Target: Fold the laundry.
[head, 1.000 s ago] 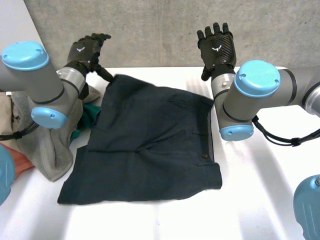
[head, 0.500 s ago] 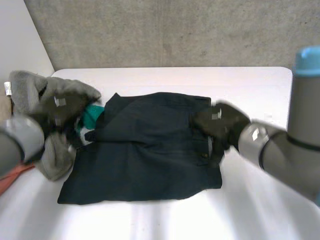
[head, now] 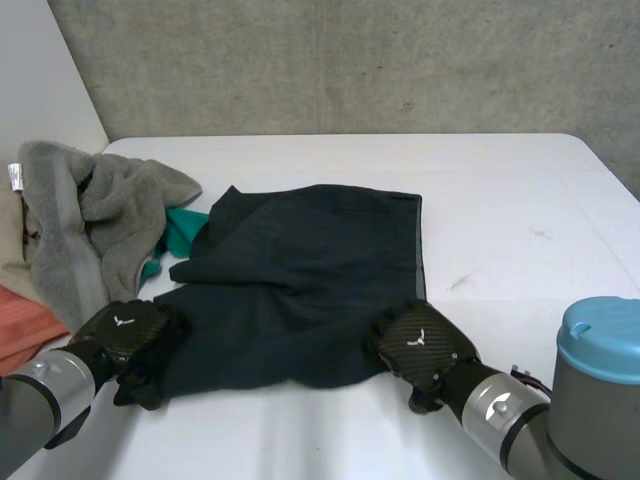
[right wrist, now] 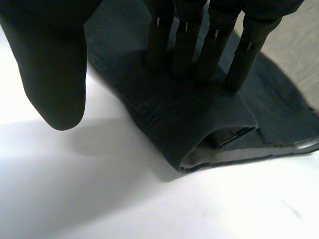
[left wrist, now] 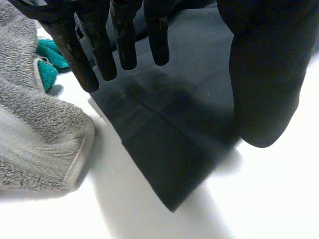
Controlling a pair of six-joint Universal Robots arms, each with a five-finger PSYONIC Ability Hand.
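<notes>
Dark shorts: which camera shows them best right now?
Head view: the whole dark shorts lie on the table. Left wrist view has one near corner by the left hand; right wrist view, the other near corner under the right hand.

Black carbon-weave left hand and right hand, small white logo on each back. Silver-grey wrist cuffs. Round light-blue cap on the right arm's grey joint.
</notes>
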